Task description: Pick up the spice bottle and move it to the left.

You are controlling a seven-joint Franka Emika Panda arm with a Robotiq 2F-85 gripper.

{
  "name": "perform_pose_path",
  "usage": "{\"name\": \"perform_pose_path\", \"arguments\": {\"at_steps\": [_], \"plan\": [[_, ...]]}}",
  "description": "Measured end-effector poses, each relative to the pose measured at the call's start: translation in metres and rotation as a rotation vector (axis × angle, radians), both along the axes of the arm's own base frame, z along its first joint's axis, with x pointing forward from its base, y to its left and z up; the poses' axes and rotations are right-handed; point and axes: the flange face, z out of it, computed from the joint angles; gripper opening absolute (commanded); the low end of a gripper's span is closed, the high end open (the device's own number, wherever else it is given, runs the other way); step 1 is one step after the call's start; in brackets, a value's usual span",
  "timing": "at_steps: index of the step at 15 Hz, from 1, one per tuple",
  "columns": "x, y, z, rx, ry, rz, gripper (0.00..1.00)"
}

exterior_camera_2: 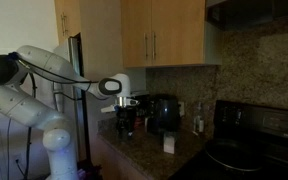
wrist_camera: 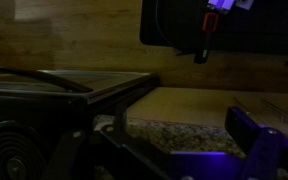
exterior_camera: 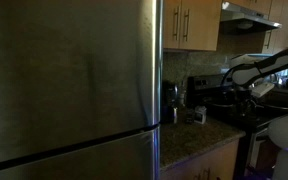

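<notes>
Approach step: the end effector (exterior_camera_2: pixel 125 120) hangs over the speckled granite desk (exterior_camera_2: pixel 149 158), spread wide and empty (nothing shows between its jaws in the wrist view). The small pale spice bottle (exterior_camera_2: pixel 197 119), as I judge it, stands by the backsplash, well apart. The black boxy coffee machine (exterior_camera_2: pixel 164 112) is not between them.

The fridge (exterior_camera: pixel 69 80) fills the left half of an exterior view and hides part of the desk (exterior_camera: pixel 199 137). The right edge cuts the arm (exterior_camera: pixel 269 65). The bottle (exterior_camera_2: pixel 197 120) is too small to tell clearly. In the dark wrist view the gripper's jaws stand wide open.
</notes>
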Motion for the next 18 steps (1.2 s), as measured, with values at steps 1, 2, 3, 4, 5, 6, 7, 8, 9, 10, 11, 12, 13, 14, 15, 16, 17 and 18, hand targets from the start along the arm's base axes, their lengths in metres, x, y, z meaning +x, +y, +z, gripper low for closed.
{"name": "perform_pose_path", "arguments": {"at_steps": [1, 2, 3, 4, 5, 6, 7, 8, 9, 10, 11, 12, 13, 14, 15, 16, 17, 18], "plan": [[0.000, 0.000, 0.000, 0.000, 0.001, 0.000, 1.00], [0.000, 0.000, 0.000, 0.000, 0.000, 0.000, 1.00], [0.002, 0.001, 0.002, 0.019, -0.014, -0.023, 1.00], [0.009, 0.001, 0.010, 0.053, -0.045, -0.061, 1.00], [0.018, -0.001, 0.023, 0.091, -0.080, -0.098, 1.00], [0.030, -0.005, 0.038, 0.127, -0.116, -0.135, 1.00], [0.044, -0.011, 0.054, 0.162, -0.151, -0.173, 1.00], [0.059, -0.019, 0.070, 0.196, -0.186, -0.214, 1.00], [0.073, -0.028, 0.082, 0.232, -0.212, -0.255, 1.00], [0.083, -0.036, 0.091, 0.252, -0.227, -0.279, 1.00], [0.091, -0.041, 0.094, 0.261, -0.230, -0.293, 1.00], [0.095, -0.044, 0.093, 0.263, -0.227, -0.300, 1.00], [0.097, -0.045, 0.091, 0.264, -0.222, -0.304, 1.00], [0.099, -0.044, 0.090, 0.248, -0.226, -0.317, 1.00], [0.105, -0.039, 0.086, 0.235, -0.242, -0.363, 1.00], [0.113, -0.029, 0.079, 0.242, -0.242, -0.423, 1.00], [0.125, -0.015, 0.069, 0.259, -0.227, -0.480, 1.00], [0.139, 0.002, 0.059, 0.286, -0.211, -0.535, 1.00]]}}
